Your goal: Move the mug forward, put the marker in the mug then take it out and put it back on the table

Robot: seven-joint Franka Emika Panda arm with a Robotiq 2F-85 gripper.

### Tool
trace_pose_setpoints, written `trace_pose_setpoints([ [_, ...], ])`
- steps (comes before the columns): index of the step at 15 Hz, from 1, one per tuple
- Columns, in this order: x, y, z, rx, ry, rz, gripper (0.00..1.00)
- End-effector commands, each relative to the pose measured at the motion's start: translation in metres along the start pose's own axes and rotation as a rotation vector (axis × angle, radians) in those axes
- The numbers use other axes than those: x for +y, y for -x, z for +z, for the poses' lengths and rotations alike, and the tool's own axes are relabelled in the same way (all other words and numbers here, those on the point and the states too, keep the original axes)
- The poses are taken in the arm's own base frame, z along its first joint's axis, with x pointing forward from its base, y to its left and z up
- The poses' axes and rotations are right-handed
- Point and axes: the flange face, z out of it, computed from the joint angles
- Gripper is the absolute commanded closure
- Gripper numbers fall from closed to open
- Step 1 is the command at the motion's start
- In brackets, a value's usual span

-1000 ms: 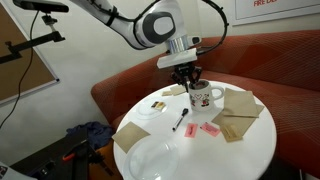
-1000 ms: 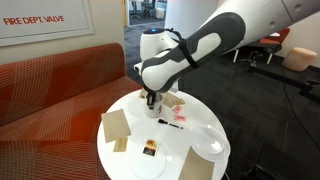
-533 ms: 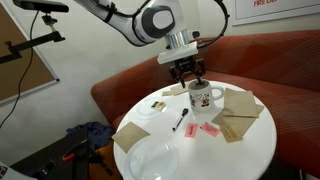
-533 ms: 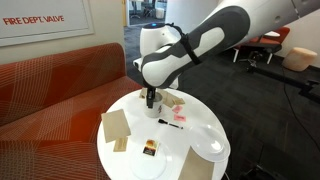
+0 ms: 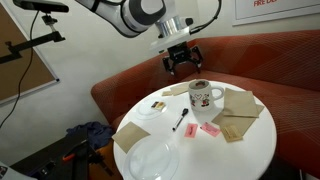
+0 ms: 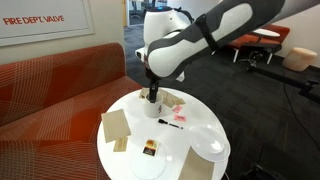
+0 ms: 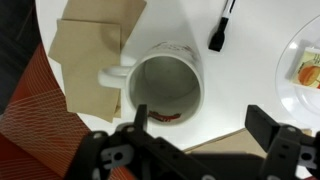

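Note:
The white mug (image 5: pixel 204 96) with a red print stands upright on the round white table (image 5: pixel 250 150), its pale inside showing something red in the wrist view (image 7: pixel 160 88). My gripper (image 5: pixel 182 62) hangs open a little above and behind the mug, holding nothing. In the wrist view the gripper (image 7: pixel 200 120) has its fingers spread wide, near the mug's rim. The black marker (image 5: pixel 181 119) lies flat on the table, in front of the mug and apart from it; the wrist view shows one end of the marker (image 7: pixel 222 28). In an exterior view the arm hides part of the mug (image 6: pixel 153 108).
Brown napkins (image 5: pixel 238 110) lie beside the mug, and more napkins (image 5: pixel 130 135) lie near the table's edge. A large white plate (image 5: pixel 153 160) sits at the front, with a small plate (image 5: pixel 153 107) to one side. Pink packets (image 5: pixel 210 130) lie next to the marker. A red sofa (image 5: pixel 270 55) curves behind the table.
The gripper's jaws have gone from nearly shut round the mug's rim to wide open. The gripper has risen off the mug. The mug stays on the table.

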Motion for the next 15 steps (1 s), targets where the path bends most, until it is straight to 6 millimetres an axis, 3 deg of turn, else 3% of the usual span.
trace_pose_setpoints([
  [1,-0.015,0.036,-0.040,-0.003,0.035,0.062,0.00],
  [7,-0.021,0.100,-0.079,-0.018,0.038,0.201,0.00],
  [10,-0.027,0.127,-0.073,-0.037,0.018,0.196,0.00],
  [15,-0.042,0.152,-0.038,-0.055,-0.022,0.154,0.00],
])
